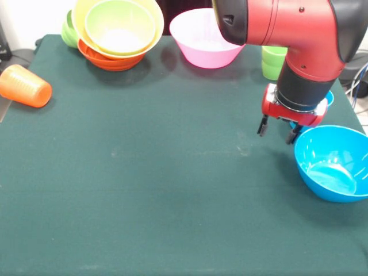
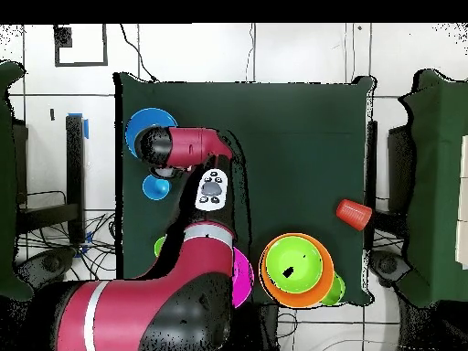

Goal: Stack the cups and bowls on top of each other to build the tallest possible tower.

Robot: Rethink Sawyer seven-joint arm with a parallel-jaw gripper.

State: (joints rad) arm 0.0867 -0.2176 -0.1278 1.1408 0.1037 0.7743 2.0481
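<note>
From my seat, the closest thing in the front view is the blue bowl (image 1: 333,164), low at the right edge, upright and tipped a little toward the camera. Just up and left of it hangs the gripper (image 1: 278,130), its two dark fingers spread apart with nothing between them, close to the bowl's rim but not touching it as far as I can see. A sliver of a smaller blue piece (image 1: 329,99) peeks out behind the wrist; I cannot tell what it is here, though the overhead view shows a small blue round thing (image 2: 155,187) beside the arm.

Farther up, at the left edge, the orange cup (image 1: 24,85) lies on its side on the green table (image 1: 149,190). Behind the arm at upper right stands a lime green cup (image 1: 272,62). At top centre sits the pink bowl (image 1: 206,38), alone. At upper left is the tower (image 1: 118,31) so far: a lime green bowl nested in a yellowish one, over an orange bowl, with another green piece (image 1: 69,31) tucked behind its left side.
</note>
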